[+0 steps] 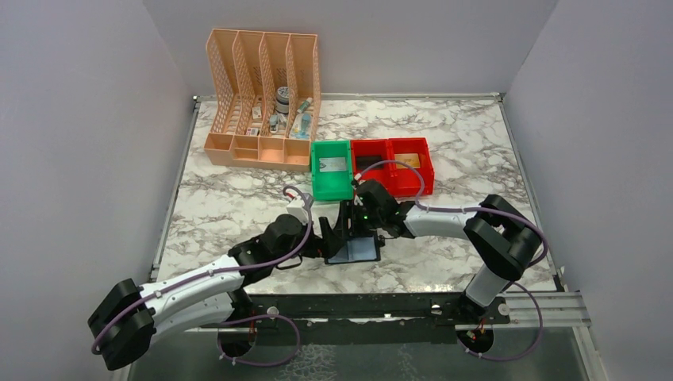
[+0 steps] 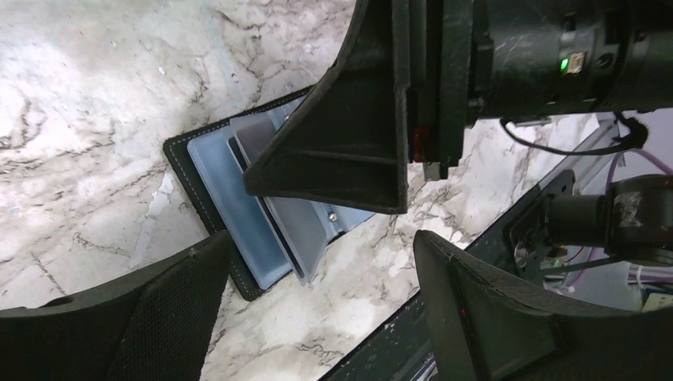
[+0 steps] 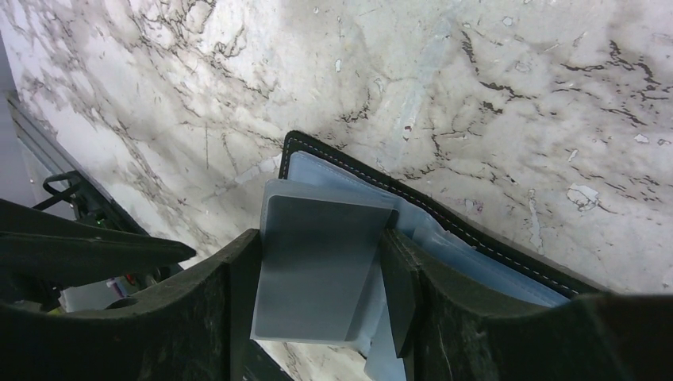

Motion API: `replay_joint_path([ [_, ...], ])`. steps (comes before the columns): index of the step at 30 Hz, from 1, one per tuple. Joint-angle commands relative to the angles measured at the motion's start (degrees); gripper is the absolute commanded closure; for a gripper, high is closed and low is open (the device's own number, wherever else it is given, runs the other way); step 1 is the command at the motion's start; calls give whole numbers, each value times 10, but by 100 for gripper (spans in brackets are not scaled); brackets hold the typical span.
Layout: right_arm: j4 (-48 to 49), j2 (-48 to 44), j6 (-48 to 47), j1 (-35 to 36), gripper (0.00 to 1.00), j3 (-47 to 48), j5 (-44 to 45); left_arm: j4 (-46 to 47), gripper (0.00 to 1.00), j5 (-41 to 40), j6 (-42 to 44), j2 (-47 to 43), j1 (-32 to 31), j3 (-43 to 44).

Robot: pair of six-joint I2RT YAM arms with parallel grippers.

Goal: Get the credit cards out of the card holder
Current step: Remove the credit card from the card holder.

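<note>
Card holder [image 3: 468, 246] open, R claw [image 3: 316, 248] round sleeve [image 3: 311, 193], prob. w/ card [image 3: 325, 298]

A robotics lab test cell: plain grey walls [image 1: 79, 143] box in a marble-patterned tabletop [image 1: 230, 202] on three sides. The cabled left arm [image 1: 190, 290] and right arm [image 1: 444, 221] are bolted to an aluminium rail [image 1: 540, 305] along its near edge.

Wallet: small black bifold wallet [image 1: 357, 252] lay open on the white marble table [image 1: 476, 151], near its front.
Sleeve: its clear plastic sleeve [image 3: 313, 305] stood between the fingers of the right gripper [image 3: 317, 234].
Bins: green plastic bin [image 1: 332, 168] sat behind the wallet, red plastic bins [image 1: 390, 163] just beside its right.
Organizer: peach lattice file organizer [image 1: 262, 99] stood behind-left of the bins.
</note>
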Motion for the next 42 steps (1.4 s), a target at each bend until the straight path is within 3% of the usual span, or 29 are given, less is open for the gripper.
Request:
replay_joint_path([
  [1,-13,62,2,12,44,-37,0,43,15,46,5,22,2,-12],
  [13,-24,54,-1,10,43,-33,6,99,36,105,5,94,2,-10],
  [19,-27,52,-1,10,43,-34,9,117,41,109,0,110,2,-7],
  [25,-28,51,1,10,42,-33,12,103,43,106,-1,107,2,2],
  [33,-25,46,4,10,42,-33,7,-21,36,17,-3,66,2,29],
  [37,-21,41,6,10,42,-33,1,3,35,37,-4,58,2,22],
  [42,-24,39,6,9,42,-32,2,97,37,91,-28,73,2,-2],
])
